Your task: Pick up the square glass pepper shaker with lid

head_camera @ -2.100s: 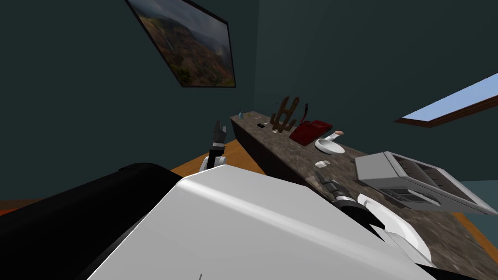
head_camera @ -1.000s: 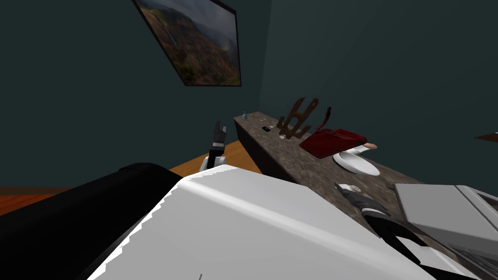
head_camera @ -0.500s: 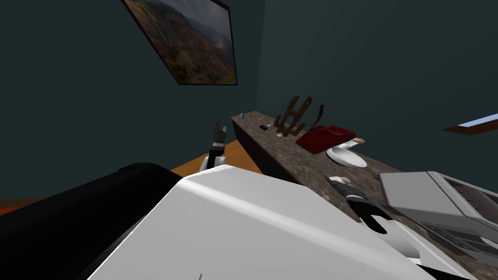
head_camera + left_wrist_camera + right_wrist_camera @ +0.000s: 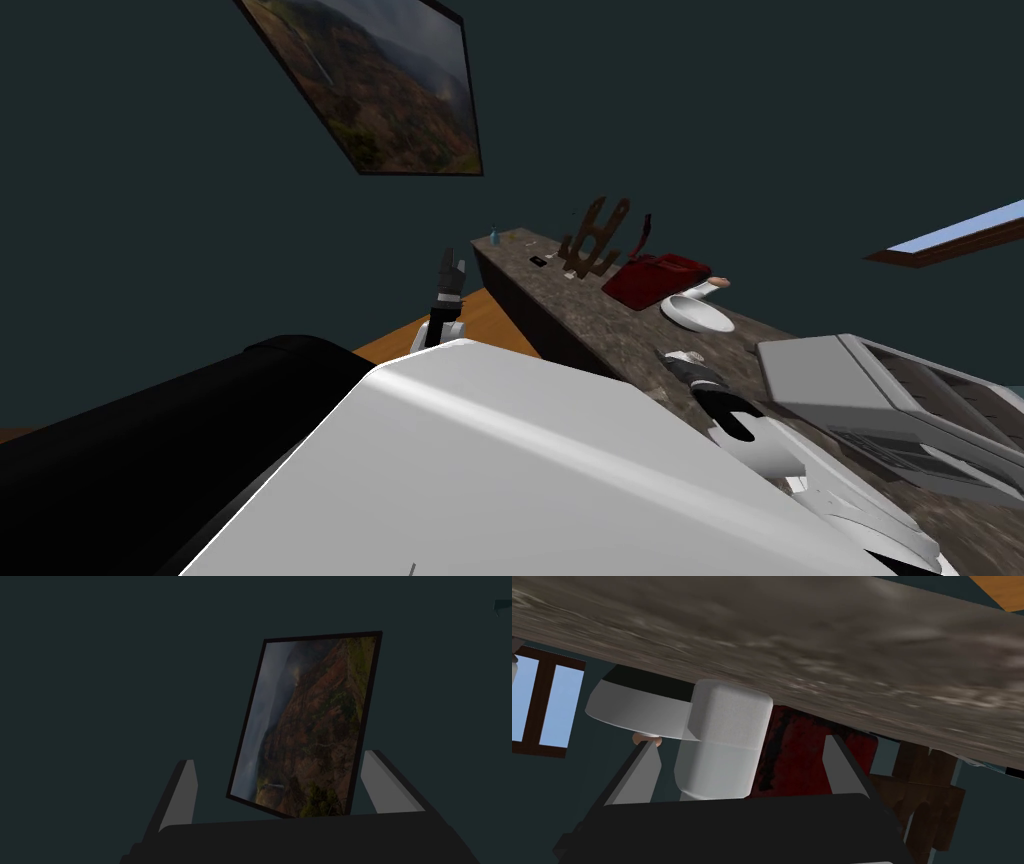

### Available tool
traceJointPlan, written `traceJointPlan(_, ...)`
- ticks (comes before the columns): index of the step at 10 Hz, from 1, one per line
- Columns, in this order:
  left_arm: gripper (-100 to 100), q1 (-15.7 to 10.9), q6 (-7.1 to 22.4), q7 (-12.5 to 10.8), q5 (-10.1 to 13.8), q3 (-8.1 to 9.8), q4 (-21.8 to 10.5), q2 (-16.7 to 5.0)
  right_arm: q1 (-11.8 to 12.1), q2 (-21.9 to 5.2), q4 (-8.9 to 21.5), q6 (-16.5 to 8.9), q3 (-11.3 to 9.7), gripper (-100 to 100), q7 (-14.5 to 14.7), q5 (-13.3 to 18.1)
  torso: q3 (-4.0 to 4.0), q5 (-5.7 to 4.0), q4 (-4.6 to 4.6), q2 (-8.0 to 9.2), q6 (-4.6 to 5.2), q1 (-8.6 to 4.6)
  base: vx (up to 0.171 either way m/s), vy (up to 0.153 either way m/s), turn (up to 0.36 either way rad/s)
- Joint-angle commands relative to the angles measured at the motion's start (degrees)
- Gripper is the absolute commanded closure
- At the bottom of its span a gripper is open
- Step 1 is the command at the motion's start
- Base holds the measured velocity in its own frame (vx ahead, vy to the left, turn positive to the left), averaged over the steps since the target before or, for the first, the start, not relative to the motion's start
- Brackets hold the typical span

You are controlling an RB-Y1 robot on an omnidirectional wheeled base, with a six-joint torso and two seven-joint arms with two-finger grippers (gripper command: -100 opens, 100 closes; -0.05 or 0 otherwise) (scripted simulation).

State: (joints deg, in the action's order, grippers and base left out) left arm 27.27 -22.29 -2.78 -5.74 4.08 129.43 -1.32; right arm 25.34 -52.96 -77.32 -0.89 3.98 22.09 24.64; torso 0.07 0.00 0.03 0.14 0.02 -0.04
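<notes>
Right hand, low over counter: fingers apart around white shaker, near end hidden by hand's body. Left hand raised, fingers apart.

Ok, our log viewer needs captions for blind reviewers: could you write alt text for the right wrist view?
A white, square-sided pepper shaker stands on a mottled brown counter between the open fingers of the right end effector, neither finger touching it. Beyond it are a white bowl and a dark red object.
</notes>
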Motion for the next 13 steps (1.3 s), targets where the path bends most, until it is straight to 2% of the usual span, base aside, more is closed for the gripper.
traceJointPlan(1,0,0.0,0.0,0.0,0.0,0.00,0.0,0.0,-2.9,-0.6,0.8,-0.6,-2.1,-100,-0.1,-0.3,0.00,0.00,0.00,0.00,0.00,0.00,-0.037,-0.009,-0.055)
traceJointPlan(2,0,0.0,0.0,0.0,0.0,0.00,0.0,0.0,-4.3,-1.6,2.2,-1.6,-4.1,-100,-0.3,-0.8,0.00,0.01,0.01,0.00,-0.03,0.03,-0.045,-0.010,-0.095)
traceJointPlan(3,0,0.0,0.0,0.0,0.0,0.00,0.0,0.0,-6.0,-1.6,2.2,-1.6,-5.3,-100,-0.3,-0.8,0.02,0.01,0.01,0.03,0.00,0.02,-0.042,-0.012,-0.063)
traceJointPlan(4,0,0.0,0.0,0.0,0.0,0.00,0.0,0.0,-6.6,-1.6,2.2,-1.6,-5.3,-100,-0.3,-0.8,0.02,0.00,0.01,0.02,-0.02,0.02,-0.017,-0.005,0.000)
traceJointPlan(5,0,0.0,0.0,0.0,0.0,0.00,0.0,0.0,-8.8,-2.6,3.6,-2.7,-8.0,-100,-0.4,-1.4,-0.02,0.01,0.00,-0.05,-0.04,0.05,-0.028,-0.013,-0.091)
traceJointPlan(6,0,0.0,0.0,0.0,0.0,0.00,0.0,0.0,-10.3,-2.6,3.6,-2.7,-8.4,-100,-0.4,-1.4,-0.02,0.01,-0.01,-0.03,0.00,0.02,-0.028,-0.011,-0.064)
traceJointPlan(7,0,0.0,0.0,0.0,0.0,0.00,0.0,0.0,-12.5,-3.7,5.0,-3.7,-10.8,-100,-0.6,-1.9,-0.02,0.01,0.00,-0.04,-0.03,0.03,-0.037,-0.012,-0.125)
traceJointPlan(8,0,0.0,0.0,0.0,0.0,0.00,0.0,0.0,-14.0,-3.7,5.0,-3.7,-11.6,-100,-0.6,-1.9,0.00,0.01,0.00,-0.01,0.01,0.02,-0.039,-0.007,-0.056)
traceJointPlan(11,0,0.0,0.0,0.0,0.0,0.00,0.0,0.0,-19.5,-5.7,7.8,-5.7,-16.8,-100,-0.9,-3.0,0.01,0.00,0.01,0.01,-0.03,0.03,-0.042,-0.016,-0.089)
traceJointPlan(12,0,0.0,0.0,0.0,0.0,0.00,0.0,0.0,-21.4,-5.7,7.8,-5.7,-17.9,-100,-0.9,-3.0,0.01,0.01,0.01,0.02,0.01,0.00,-0.035,-0.022,-0.056)
traceJointPlan(13,0,0.0,0.0,0.0,0.0,0.00,0.0,0.0,-20.5,-5.6,8.0,-5.4,-17.2,-100,-0.9,-3.0,0.01,0.00,0.01,0.00,-0.03,0.00,-0.011,-0.009,0.004)
